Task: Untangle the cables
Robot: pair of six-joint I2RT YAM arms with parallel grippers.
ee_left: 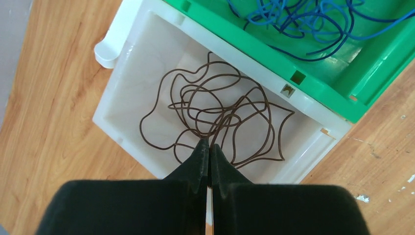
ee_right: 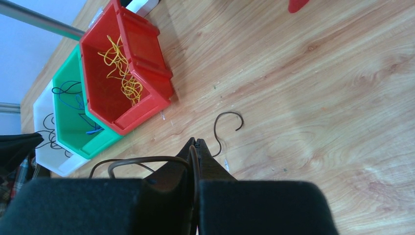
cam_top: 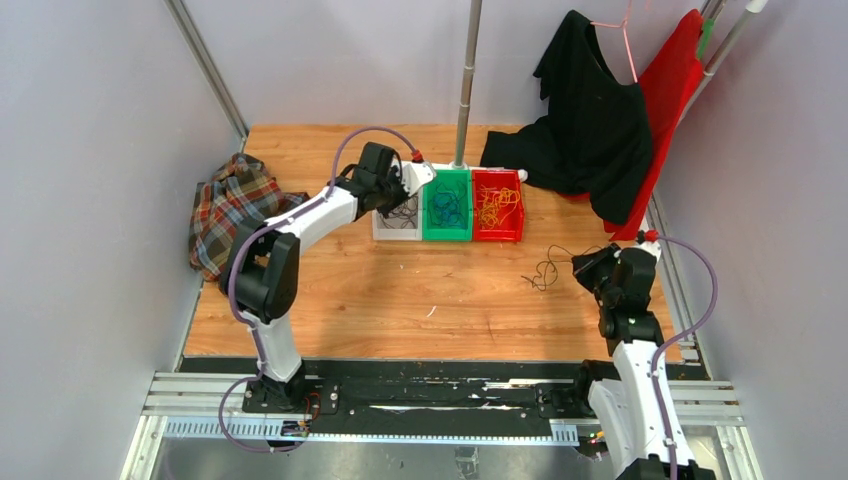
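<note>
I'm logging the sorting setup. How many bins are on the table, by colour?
White bin: 1
Green bin: 1
Red bin: 1
Total: 3

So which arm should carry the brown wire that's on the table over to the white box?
The right, most likely. The right end effector is already shut on that brown wire, while the left end effector sits shut over the white box, far from it.
</note>
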